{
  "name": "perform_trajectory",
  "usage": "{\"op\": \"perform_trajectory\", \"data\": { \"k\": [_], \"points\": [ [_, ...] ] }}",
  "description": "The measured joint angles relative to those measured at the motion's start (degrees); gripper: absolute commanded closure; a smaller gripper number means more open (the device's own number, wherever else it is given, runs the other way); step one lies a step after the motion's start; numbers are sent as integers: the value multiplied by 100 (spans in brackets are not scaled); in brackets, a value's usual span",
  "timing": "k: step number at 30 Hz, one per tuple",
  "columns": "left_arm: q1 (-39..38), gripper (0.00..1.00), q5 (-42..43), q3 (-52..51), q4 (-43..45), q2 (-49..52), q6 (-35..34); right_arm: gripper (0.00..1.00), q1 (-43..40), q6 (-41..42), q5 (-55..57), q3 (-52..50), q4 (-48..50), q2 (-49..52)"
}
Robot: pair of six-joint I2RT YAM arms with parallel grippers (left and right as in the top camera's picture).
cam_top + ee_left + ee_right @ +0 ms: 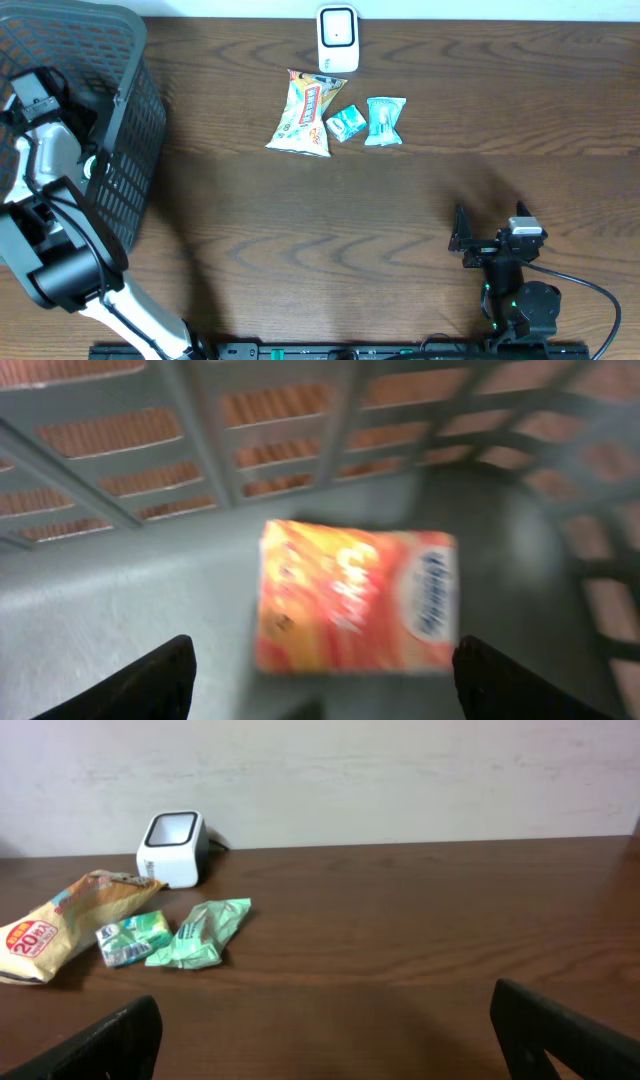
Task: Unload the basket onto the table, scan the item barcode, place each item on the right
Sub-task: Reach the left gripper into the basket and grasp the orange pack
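Left tool (320, 695), jaws wide, hangs above the orange packet (355, 598) in the basket (120, 450). Right tool (462, 236), lower right of the overhead frame, stands wide and empty.

Grey mesh basket (135, 150) at L edge of dark wood tbl (350, 225), pale wall (400, 770) behind

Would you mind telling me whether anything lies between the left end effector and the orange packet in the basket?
Nothing visible does: the orange packet lies on the bare basket floor, directly ahead of the open left end effector.
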Motion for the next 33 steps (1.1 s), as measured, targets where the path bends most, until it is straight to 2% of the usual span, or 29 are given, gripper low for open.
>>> {"op": "perform_trajectory", "data": {
  "k": [10, 12, 16, 18, 19, 20, 21, 30, 33],
  "points": [
    [323, 20, 444, 0, 549, 492, 94, 1, 0, 0, 2, 0, 0, 0],
    [321, 23, 629, 0, 686, 522, 203, 1, 0, 0, 2, 0, 0, 0],
    [319, 44, 942, 0, 776, 538, 337, 1, 0, 0, 0, 0, 0, 2],
    [319, 52, 1036, 0, 791, 544, 369, 1, 0, 0, 2, 0, 0, 2],
    [319, 53, 1060, 0, 791, 544, 415, 1, 0, 0, 0, 0, 0, 0],
    [319, 62, 1075, 0, 769, 544, 487, 1, 0, 0, 0, 0, -2, 0],
    [319, 92, 1097, 0, 734, 544, 522, 1, 0, 0, 0, 0, 0, 0],
    [396, 93, 1182, 92, -175, 258, 654, 1, 0, 0, 0, 0, -2, 0],
    [426, 93, 1209, 9, -546, -232, 352, 1, 0, 0, 2, 0, 0, 0]
  ]
}}
